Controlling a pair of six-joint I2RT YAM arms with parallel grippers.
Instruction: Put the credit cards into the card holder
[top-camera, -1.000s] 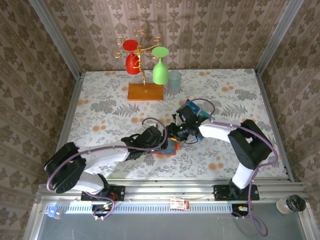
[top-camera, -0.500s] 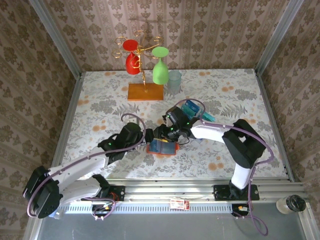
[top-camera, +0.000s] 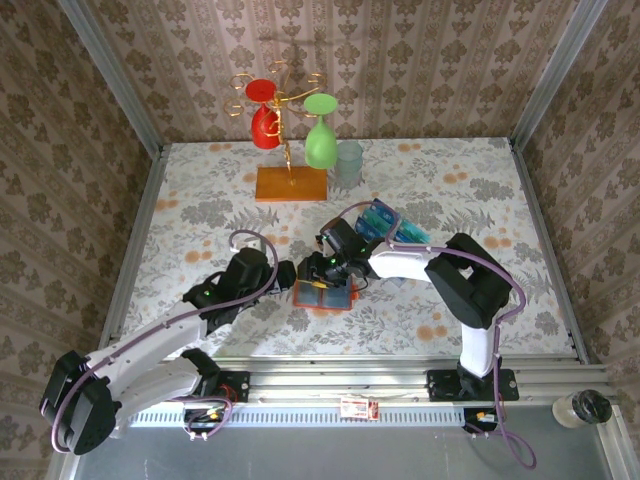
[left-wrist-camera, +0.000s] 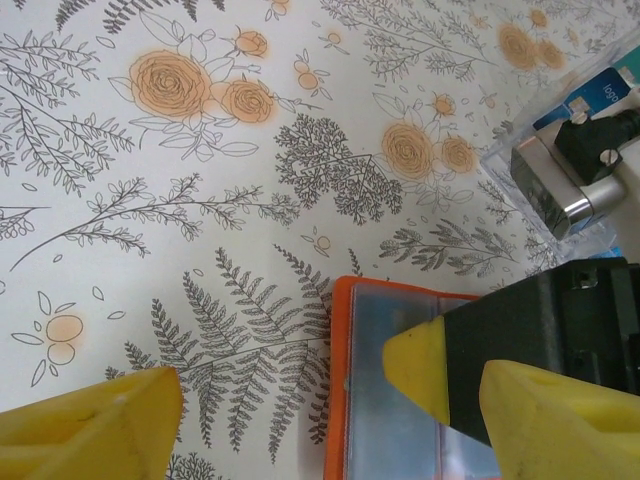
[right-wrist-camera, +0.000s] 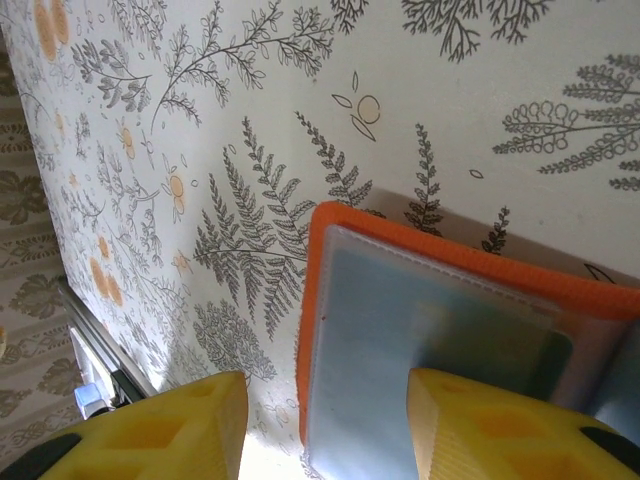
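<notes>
Our left gripper (left-wrist-camera: 325, 400) holds its jaws spread wide and empty at the left edge of the card holder (top-camera: 325, 295). Our right gripper (right-wrist-camera: 325, 400) is spread too, with one finger over the open holder's pocket. The holder lies near the middle of the floral table (top-camera: 200, 220). Blue credit cards (top-camera: 381, 215) stand just far-right of it.

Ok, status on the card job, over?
Left gripper open at edge of card holder. Right gripper open over its pockets. Credit cards in clear rack. Nothing blocking.

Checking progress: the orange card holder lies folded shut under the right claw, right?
No, the orange card holder lies open under the right claw, grey-blue pockets facing up; the right wrist view shows it.
</notes>
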